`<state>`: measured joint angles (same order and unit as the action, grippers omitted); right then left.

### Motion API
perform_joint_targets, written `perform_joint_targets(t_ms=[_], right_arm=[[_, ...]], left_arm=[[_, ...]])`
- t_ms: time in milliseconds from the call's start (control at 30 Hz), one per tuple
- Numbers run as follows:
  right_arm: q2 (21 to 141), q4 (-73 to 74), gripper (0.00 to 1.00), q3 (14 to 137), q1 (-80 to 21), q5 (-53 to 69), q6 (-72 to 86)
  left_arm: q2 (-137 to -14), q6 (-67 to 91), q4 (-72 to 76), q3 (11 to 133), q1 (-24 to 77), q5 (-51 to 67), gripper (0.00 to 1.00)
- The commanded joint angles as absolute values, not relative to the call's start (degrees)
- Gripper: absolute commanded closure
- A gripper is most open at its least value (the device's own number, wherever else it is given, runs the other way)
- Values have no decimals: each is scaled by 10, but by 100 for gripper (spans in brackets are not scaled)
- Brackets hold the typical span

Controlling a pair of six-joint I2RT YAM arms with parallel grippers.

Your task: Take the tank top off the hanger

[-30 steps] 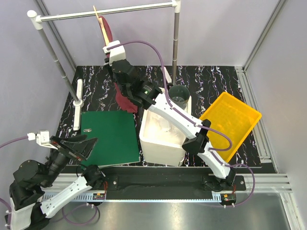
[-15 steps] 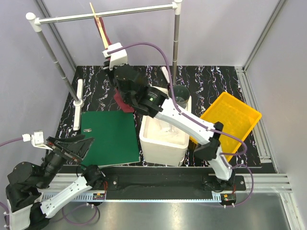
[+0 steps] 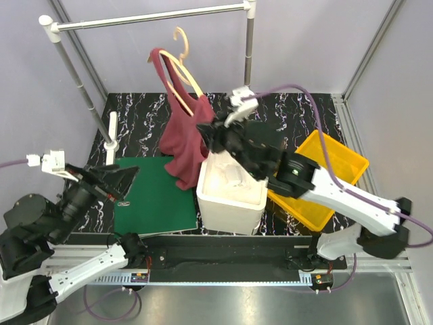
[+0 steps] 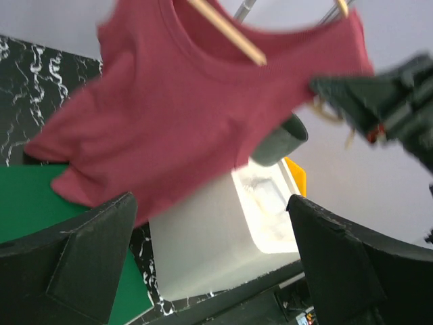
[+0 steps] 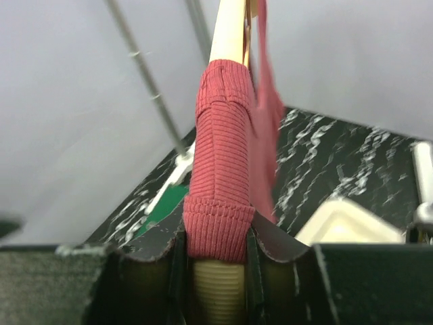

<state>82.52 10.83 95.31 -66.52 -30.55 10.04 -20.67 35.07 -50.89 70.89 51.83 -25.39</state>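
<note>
The maroon tank top (image 3: 185,135) hangs on the tan wooden hanger (image 3: 177,64), which is off the rail and held in the air above the mat's far edge. My right gripper (image 3: 208,128) is shut on the hanger's right arm end, with the ribbed shoulder strap (image 5: 218,169) pinched over the wood (image 5: 226,34). In the right wrist view the gripper (image 5: 216,261) grips both. My left gripper (image 3: 120,181) is open and empty, raised at the left, facing the shirt. In the left wrist view the tank top (image 4: 183,115) fills the top, above and beyond the gripper (image 4: 210,250).
A white box (image 3: 230,193) stands in the middle, a yellow bin (image 3: 331,169) to its right, a flat green mat (image 3: 152,200) to its left. The grey rail (image 3: 149,17) spans the back on two posts. A grey cup (image 4: 284,139) stands behind the box.
The right arm has taken the hanger off the rail and swung it right and toward the front; the tank top now hangs broadside. The left gripper has risen slightly.
</note>
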Motion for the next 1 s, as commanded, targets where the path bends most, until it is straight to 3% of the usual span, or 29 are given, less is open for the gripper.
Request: perform_joint_targets(t_ms=[0,133,400,700,833,967], right_arm=[[689,47,100,852,-669,-194,192],[607,51,100,753,-669,-101,216],[535,109,100,713,-670,-8,238],[509,134,100,700,-669,57,248],[488,142,100,693,-670,67,250],[472,156,100,691,-670,70,250]], left_arm=[[-317,289,-479,793,520,-275,1],[-380,265,-474,836,520,-296,1],[-448,264,-446,854,520,-316,3],[-465,234,-442,839,520,-411,21],[-461,232,-446,824,521,-432,37],[-457,247,-453,805,520,-433,40]])
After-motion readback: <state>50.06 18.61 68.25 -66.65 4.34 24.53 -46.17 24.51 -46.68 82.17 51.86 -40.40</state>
